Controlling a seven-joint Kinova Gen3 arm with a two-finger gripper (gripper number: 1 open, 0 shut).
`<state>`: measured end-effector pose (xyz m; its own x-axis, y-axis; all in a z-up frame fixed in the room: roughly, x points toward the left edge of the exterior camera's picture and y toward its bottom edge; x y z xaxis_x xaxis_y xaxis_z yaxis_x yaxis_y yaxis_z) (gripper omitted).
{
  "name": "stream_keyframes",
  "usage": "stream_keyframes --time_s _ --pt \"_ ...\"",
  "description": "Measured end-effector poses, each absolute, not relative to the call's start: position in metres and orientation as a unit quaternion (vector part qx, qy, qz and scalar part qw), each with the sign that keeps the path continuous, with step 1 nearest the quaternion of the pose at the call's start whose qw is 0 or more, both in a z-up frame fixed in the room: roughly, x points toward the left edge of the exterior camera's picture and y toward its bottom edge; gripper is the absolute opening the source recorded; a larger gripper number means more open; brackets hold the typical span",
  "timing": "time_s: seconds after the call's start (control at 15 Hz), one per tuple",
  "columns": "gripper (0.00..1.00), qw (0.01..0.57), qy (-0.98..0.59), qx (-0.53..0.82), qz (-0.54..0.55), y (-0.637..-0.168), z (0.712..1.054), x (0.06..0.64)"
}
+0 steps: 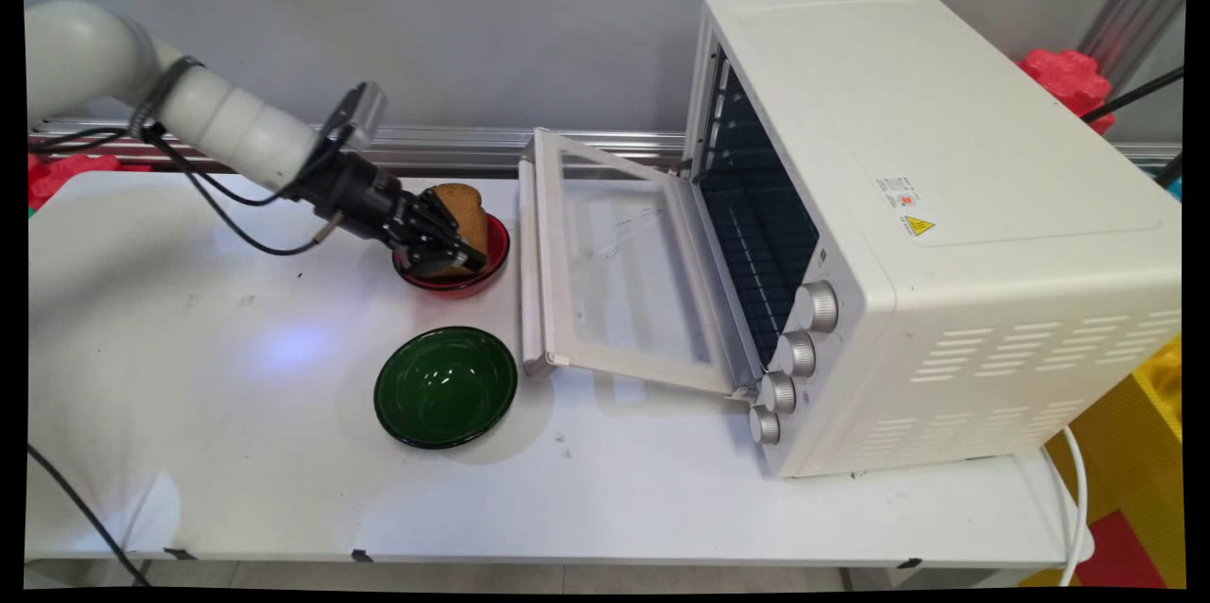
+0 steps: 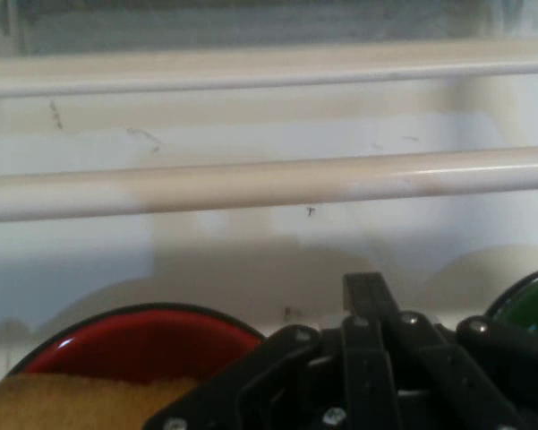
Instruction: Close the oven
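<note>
The black two-finger gripper (image 1: 454, 249) is leaning in from the left, its fingers closed beside the brown slice of bread (image 1: 465, 211) standing upright in the shallow red glass bowl (image 1: 492, 267). The white toaster oven's open door (image 1: 614, 272) is lying just right.

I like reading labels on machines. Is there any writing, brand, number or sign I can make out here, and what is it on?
No words can be read.
Yellow warning triangle: a sign on the oven, on its top panel.
Small label with a red mark, just above the triangle: print too small to read.
Oven knobs: no readable markings.
</note>
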<state>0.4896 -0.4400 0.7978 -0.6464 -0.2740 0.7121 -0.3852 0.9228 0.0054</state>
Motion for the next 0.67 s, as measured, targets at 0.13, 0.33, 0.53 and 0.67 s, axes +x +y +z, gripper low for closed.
stream_keyframes --time_s 0.13,0.33,0.53,0.67 --pt "0.00 0.380 -0.905 0.178 0.072 -0.448 0.785 0.481" --pt "0.00 0.382 -0.905 0.172 0.073 -0.459 0.770 0.469" --pt "0.00 0.384 -0.905 0.168 0.074 -0.465 0.760 0.461" --pt "0.00 0.385 -0.905 0.166 0.074 -0.469 0.754 0.456"
